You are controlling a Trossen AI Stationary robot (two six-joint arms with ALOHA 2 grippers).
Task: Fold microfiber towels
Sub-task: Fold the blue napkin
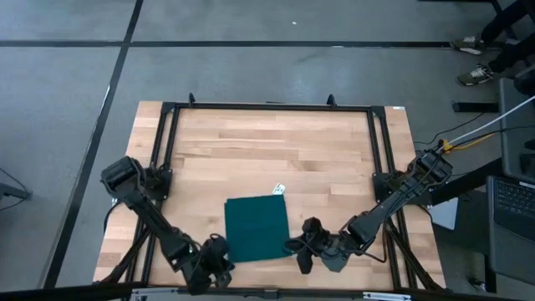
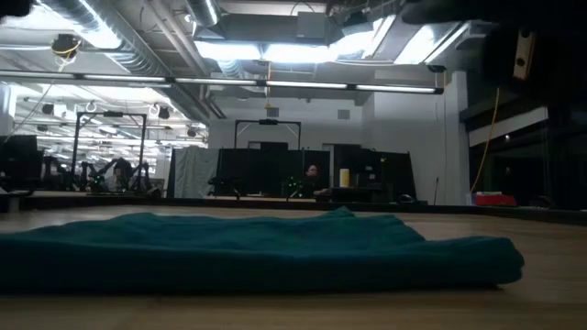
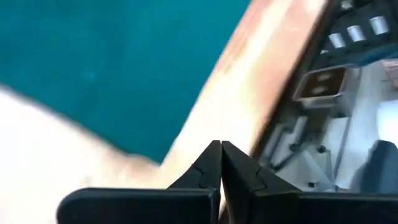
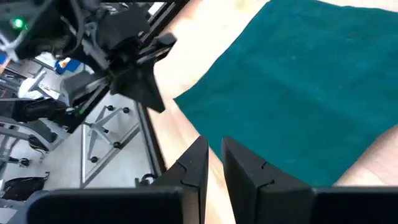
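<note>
Left hand (image 1: 219, 261) and right hand (image 1: 303, 251), both pinched together and empty, flank the half-folded towel (image 1: 257, 227) on the bench (image 1: 251, 142); next likely another fold, regripping an edge.

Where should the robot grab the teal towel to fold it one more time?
Probably the two near corners of the teal towel, one gripper each. It lies flat as a rough square, white tag at the far right corner. The left gripper and right gripper, both with jaws shut, sit beside those near corners, so pinching the thin edge from the outer sides looks easiest.
</note>
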